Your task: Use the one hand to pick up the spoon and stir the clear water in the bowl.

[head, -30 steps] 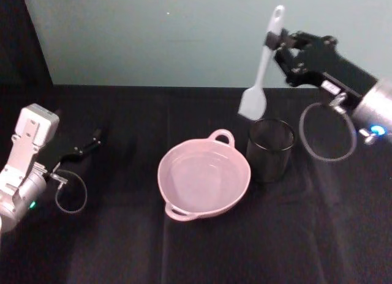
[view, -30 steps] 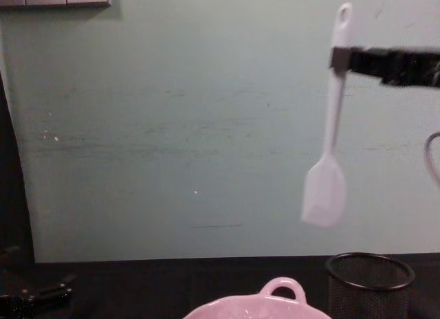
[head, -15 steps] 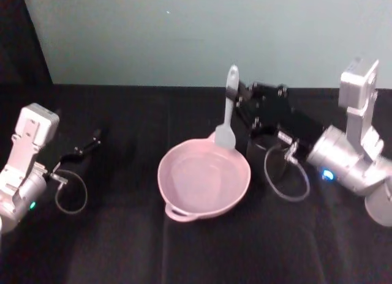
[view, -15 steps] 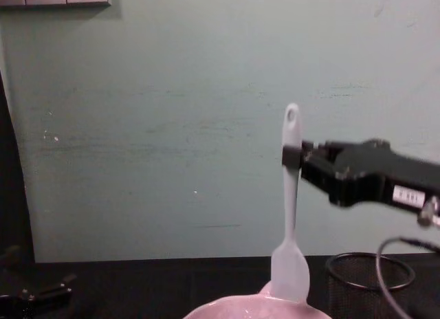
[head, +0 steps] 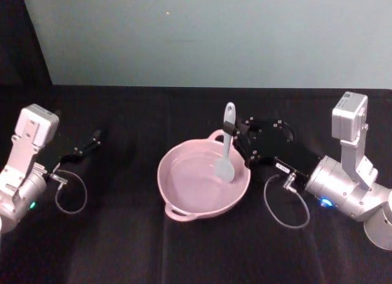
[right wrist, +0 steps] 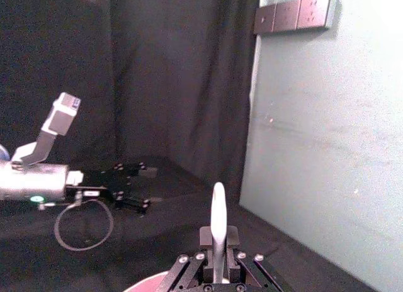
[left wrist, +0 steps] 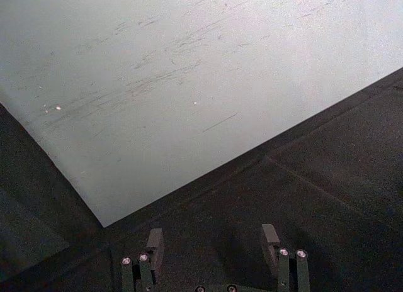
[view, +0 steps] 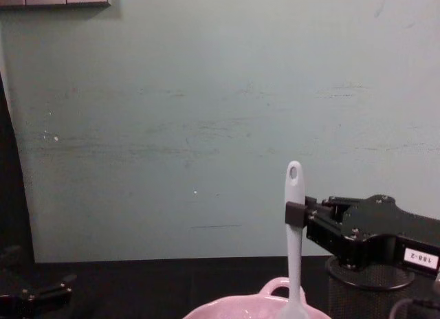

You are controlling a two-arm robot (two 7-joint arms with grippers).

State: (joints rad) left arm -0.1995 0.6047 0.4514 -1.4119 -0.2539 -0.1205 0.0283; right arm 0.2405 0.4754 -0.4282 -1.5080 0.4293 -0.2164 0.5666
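Spoon [head: 227, 144] upright in bowl [head: 190, 209], clenched by level right gripper [head: 236, 132]; left gripper [head: 94, 138] parked, released.

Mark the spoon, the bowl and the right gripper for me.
spoon [head: 227, 143], head view, middle of the handle, above the head.
bowl [head: 205, 210], head view, near side of the rim.
right gripper [view: 295, 214], chest view, fingertips clamped on the spoon's handle.
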